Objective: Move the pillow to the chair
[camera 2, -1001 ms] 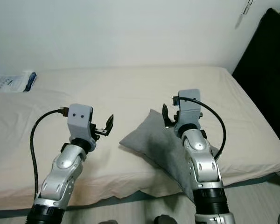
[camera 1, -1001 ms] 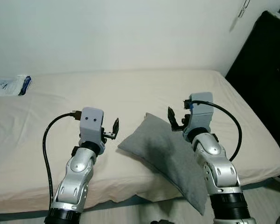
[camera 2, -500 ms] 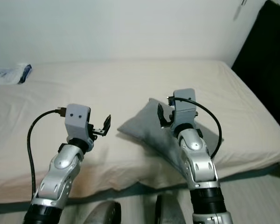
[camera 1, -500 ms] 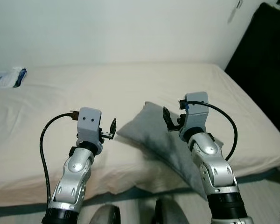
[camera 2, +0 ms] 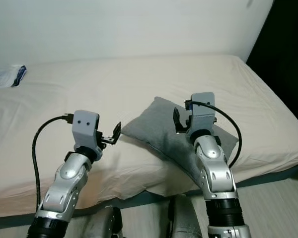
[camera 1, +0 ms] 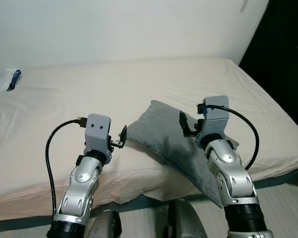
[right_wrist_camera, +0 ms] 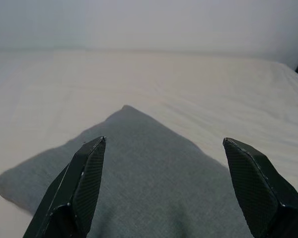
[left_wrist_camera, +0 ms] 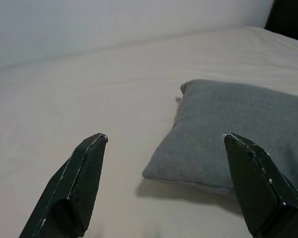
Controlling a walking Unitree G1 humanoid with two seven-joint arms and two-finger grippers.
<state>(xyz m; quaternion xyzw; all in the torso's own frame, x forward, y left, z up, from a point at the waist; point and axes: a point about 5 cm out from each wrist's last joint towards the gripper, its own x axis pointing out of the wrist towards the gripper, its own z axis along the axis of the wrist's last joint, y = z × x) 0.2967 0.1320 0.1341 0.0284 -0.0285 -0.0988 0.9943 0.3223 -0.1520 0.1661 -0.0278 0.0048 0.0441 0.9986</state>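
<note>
A grey pillow lies on the cream bed near its front edge, one corner hanging over the side. My left gripper is open just left of the pillow's near-left corner, close to it but apart. In the left wrist view the pillow lies ahead between the spread fingers. My right gripper is open above the pillow's middle. The right wrist view has the pillow directly below and ahead of its fingers.
A white and blue packet lies at the bed's far left. A dark object stands along the bed's right side. A white wall backs the bed. My own legs show in front of the bed's front edge.
The camera has tilted down and come closer to the bed. Both grippers stay open and sit nearer the pillow, the left one now almost at its corner.
</note>
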